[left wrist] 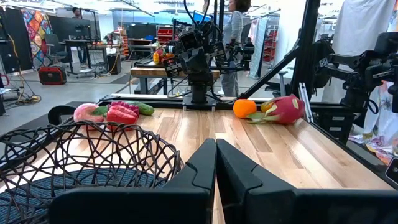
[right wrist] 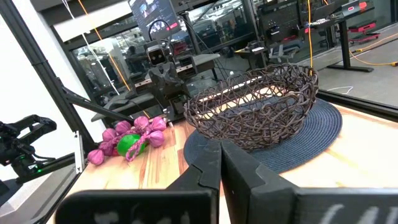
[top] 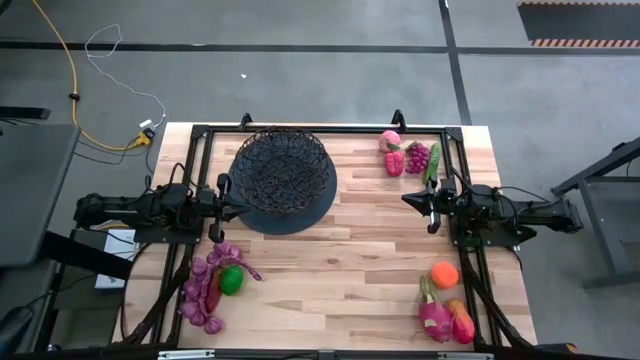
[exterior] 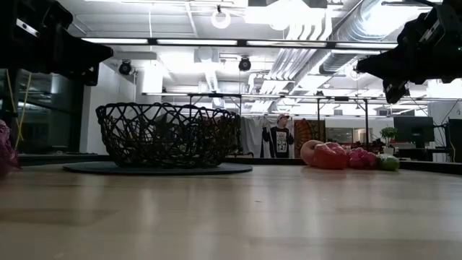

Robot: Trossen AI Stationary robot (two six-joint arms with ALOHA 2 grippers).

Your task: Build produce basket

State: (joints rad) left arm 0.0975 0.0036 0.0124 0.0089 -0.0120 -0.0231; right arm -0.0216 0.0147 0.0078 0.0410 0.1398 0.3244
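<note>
Looking straight down in the high view, the basket [top: 283, 172] sits on its dark round mat [top: 300, 220] at upper centre of the table [top: 340, 260], and nothing lies inside it. The left gripper [top: 238, 204] rests at the mat's left edge with its fingers closed on nothing; the right gripper [top: 408, 199] waits at right of centre, likewise closed and empty. Produce lies in three clusters: a string of purple onion-like bulbs [top: 205, 290] with a green lime [top: 231, 280] at lower left, a pink fruit [top: 390, 141] beside grapes and a cucumber [top: 432, 163] at upper right, and an orange [top: 445, 274] with a pink dragon fruit [top: 434, 317] at lower right.

From the low view, the basket [exterior: 170, 134] stands left of centre, empty, with red and pink fruit [exterior: 328, 155] far right.

Across the left wrist view, the closed fingers [left wrist: 198, 168] point past the basket rim [left wrist: 93, 152] toward the orange [left wrist: 244, 107].

Through the right wrist view, the shut fingers [right wrist: 205, 171] face the basket [right wrist: 255, 106] and the lime [right wrist: 129, 144].

By my judgement the build has not started: every piece is left to load.
</note>
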